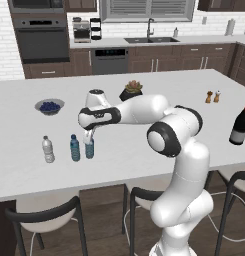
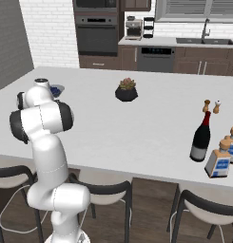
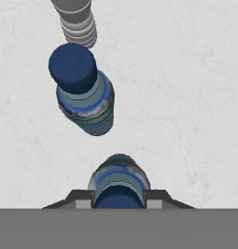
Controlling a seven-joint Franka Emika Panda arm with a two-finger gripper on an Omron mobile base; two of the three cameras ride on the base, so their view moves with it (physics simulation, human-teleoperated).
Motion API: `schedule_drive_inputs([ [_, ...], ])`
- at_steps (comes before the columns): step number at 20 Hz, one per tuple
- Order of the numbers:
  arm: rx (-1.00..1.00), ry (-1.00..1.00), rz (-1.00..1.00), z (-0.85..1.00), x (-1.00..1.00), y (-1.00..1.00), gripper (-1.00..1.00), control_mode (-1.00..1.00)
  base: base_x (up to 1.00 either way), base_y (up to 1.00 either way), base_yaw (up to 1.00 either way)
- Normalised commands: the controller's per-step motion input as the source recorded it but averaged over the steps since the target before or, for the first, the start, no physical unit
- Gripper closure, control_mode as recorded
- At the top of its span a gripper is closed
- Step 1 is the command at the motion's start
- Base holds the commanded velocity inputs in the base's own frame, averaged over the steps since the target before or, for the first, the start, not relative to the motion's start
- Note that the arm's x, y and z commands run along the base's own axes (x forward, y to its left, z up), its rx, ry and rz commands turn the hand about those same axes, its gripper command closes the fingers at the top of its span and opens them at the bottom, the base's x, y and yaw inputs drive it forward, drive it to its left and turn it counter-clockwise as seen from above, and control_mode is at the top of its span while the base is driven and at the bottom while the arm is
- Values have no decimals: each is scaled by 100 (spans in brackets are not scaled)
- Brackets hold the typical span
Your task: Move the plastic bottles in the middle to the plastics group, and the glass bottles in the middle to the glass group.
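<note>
The jaws (image 3: 118,199) pinch the cap of the small pale grey-blue water bottle (image 1: 89,148), which stands upright on the white surface (image 1: 144,150) just beside the deeper-blue bottle (image 1: 75,148); the clear whitish bottle (image 1: 48,149) stands next along the row. Well apart to the right, the dark wine bottle (image 2: 201,136) with red top carries a pale label, and the squarish bottle (image 2: 218,159) a blue-white one; no writing on either label is legible.
</note>
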Motion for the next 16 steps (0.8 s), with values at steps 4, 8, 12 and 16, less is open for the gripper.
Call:
schedule_drive_inputs([
  [4, 0, 1, 0, 0, 0, 0, 100, -100, 0, 0, 0],
  [8, 0, 0, 0, 0, 0, 0, -100, -100, 0, 0, 0],
  [12, 0, 0, 0, 0, 0, 0, -100, -100, 0, 0, 0],
  [16, 0, 0, 0, 0, 0, 0, -100, -100, 0, 0, 0],
])
